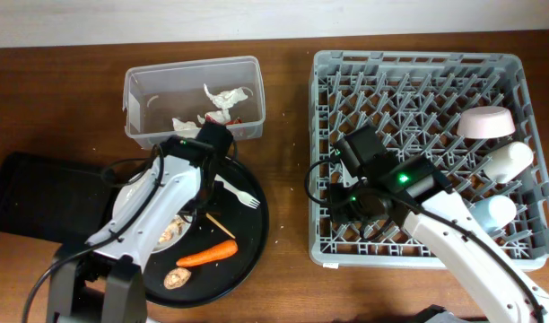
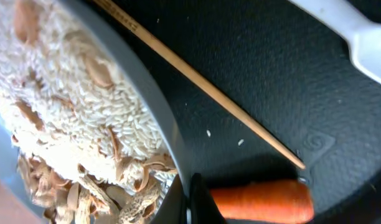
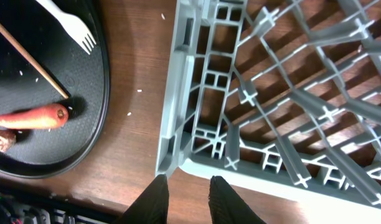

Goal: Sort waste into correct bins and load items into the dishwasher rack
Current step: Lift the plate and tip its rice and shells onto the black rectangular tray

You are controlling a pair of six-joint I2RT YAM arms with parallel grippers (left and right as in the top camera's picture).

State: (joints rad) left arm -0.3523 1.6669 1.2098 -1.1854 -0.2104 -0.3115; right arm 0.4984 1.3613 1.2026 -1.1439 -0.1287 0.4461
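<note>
The left gripper (image 2: 189, 202) is down at the right edge of the white plate (image 2: 147, 93), jaws closed - whether the rim is caught between them I can't tell. The plate, heaped with beige crumbs (image 2: 66, 106), sits on the left of the round black tray (image 2: 290, 81), with a chopstick (image 2: 209, 91), the fork (image 2: 358, 37) and the carrot (image 2: 259, 200) to its right. The right gripper (image 3: 189, 202) hangs over the near-left corner of the dishwasher rack (image 1: 409, 67), jaws parted, holding nothing. The bowl (image 1: 485, 123), white cup (image 1: 508, 160) and blue cup (image 1: 492, 213) lie along the rack's right side. The clear tub (image 1: 135, 99), far left, holds white scraps (image 1: 222, 97) - the flat black tray (image 1: 23, 193) lies nearer, at the left edge.
</note>
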